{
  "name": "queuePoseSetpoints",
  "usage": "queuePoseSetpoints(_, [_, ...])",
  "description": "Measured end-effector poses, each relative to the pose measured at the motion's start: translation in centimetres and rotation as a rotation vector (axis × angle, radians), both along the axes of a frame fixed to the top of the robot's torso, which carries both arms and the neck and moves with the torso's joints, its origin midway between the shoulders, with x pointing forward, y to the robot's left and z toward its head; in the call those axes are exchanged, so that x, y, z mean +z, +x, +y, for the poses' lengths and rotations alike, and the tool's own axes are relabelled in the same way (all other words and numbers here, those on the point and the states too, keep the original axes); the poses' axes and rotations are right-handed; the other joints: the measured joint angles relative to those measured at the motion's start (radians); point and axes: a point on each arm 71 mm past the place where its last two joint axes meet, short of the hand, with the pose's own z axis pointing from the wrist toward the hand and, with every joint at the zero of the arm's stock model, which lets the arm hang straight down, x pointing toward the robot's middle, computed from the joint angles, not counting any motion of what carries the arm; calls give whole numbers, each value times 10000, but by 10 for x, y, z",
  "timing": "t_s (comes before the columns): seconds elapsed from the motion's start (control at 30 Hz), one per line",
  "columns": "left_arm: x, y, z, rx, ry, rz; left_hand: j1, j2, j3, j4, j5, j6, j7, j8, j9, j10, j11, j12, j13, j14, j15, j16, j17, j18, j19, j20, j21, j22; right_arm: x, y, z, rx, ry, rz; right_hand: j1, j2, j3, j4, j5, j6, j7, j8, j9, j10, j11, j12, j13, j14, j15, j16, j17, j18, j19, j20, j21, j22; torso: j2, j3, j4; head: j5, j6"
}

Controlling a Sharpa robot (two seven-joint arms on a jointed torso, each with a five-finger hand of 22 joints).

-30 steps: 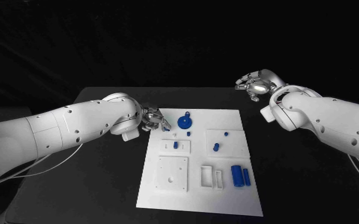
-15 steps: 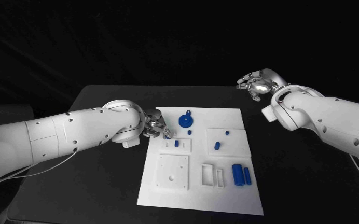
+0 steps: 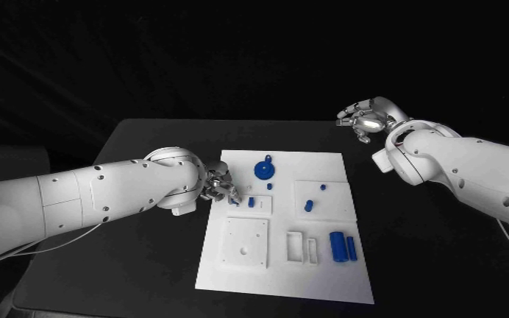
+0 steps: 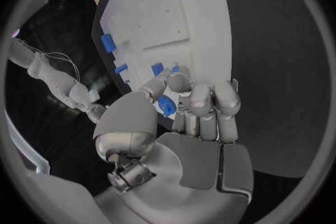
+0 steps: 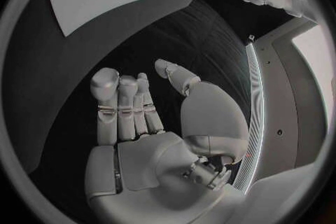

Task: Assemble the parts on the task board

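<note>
Presently, one white task board (image 3: 286, 270) at the centre of the black desk (image 3: 138, 259).

Parts on the board, by the head view's clock face with the board's centre as the dial's centre:
- round blue disc part (image 3: 263, 168), 12 o'clock, near the far edge.
- small blue peg (image 3: 251, 202) in a raised white block, 10 o'clock.
- small blue piece (image 3: 307, 205), 1 o'clock.
- two blue cylinders (image 3: 340, 247) lying flat, side by side, 4 o'clock.

Left hand (image 3: 220, 186): at the board's 10 o'clock edge, just beside the peg block. In the left wrist view its fingers (image 4: 203, 106) are curled together, thumb drawn in against a small blue part (image 4: 167, 106), pinching it.

Right hand (image 3: 364, 118): raised beyond the board's far right corner, 1 o'clock, well apart from the board. Fingers (image 5: 119, 103) loosely spread, holding nothing.
</note>
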Motion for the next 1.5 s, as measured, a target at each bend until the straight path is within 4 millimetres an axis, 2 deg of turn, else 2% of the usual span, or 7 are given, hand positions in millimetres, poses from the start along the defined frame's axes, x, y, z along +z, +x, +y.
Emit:
queuePoseSetpoints(0.23, [0, 0, 0, -34, 32, -25, 0, 0, -1, 0, 0, 11, 11, 17, -21, 35, 35, 0, 0, 13, 17, 0, 10, 0, 1, 2, 39, 9, -2, 0, -1, -12, -3, 30, 0, 0, 0, 0, 0, 0, -1, 0, 0, 0, 0, 0, -7, 0, 0, 0, 1, 0, 0, 0, 0, 10, 3, 0, -9, 1, -35])
queuePoseSetpoints(0.57, [-1, -1, -1, -90, 98, -49, 0, 0, 26, -29, -1, 11, 11, 17, -26, 35, 35, 0, 1, 13, 20, 36, 9, 1, 16, 18, 39, 8, -5, -1, -1, -14, -5, 79, 0, 0, 0, 0, 0, 1, -4, 0, 0, 0, 0, 0, -7, 0, 0, 0, -11, -1, -1, 1, 0, 9, 4, 19, -11, -4, -46])
queuePoseSetpoints(1.5, [-1, -2, -2, -255, 189, 49, 10, -10, 33, -63, 10, -9, -8, 135, -91, 35, 36, 6, 2, 12, 56, 40, 16, 0, -6, 0, 76, 26, -5, -1, -2, -46, -13, 93, 0, 0, 0, 0, 39, 0, -38, 0, 8, -36, 36, 0, -15, 0, 0, 0, -18, -1, -17, 17, 0, 17, 5, 10, -11, -25, -97])
